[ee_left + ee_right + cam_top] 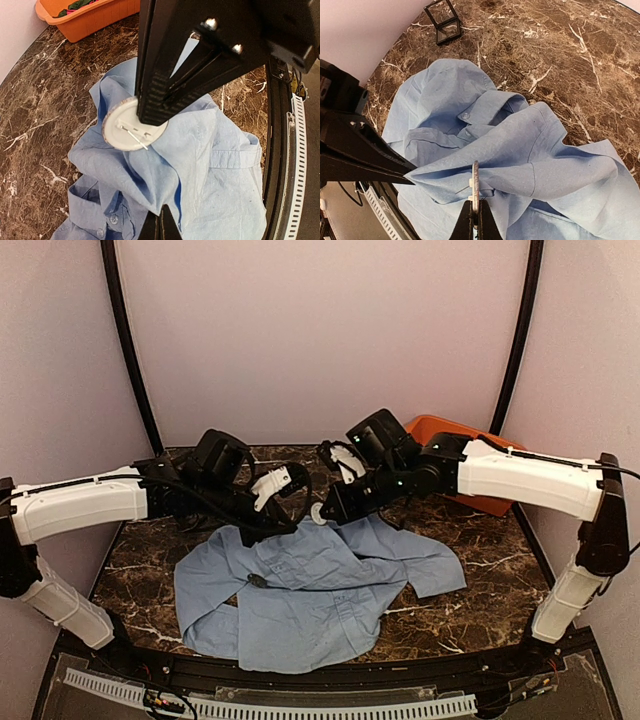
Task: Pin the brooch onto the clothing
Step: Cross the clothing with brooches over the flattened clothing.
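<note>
The light blue shirt (310, 590) lies spread on the marble table. My left gripper (296, 506) is shut on a fold of it and holds that fold up; the fold shows in the left wrist view (150, 170). My right gripper (326, 510) is shut on the brooch (317, 512) right beside the fold. The brooch's pale back with its open pin faces the left wrist camera (122, 131), partly hidden by the right finger. In the right wrist view the brooch (475, 180) is edge-on against the raised fabric (540, 150), pin side toward the left gripper.
An orange bin (440, 430) with cloth in it stands at the back right, also in the left wrist view (95, 17). A small black frame (445, 22) stands on the table beyond the shirt. A small dark spot (256, 580) lies on the shirt's front.
</note>
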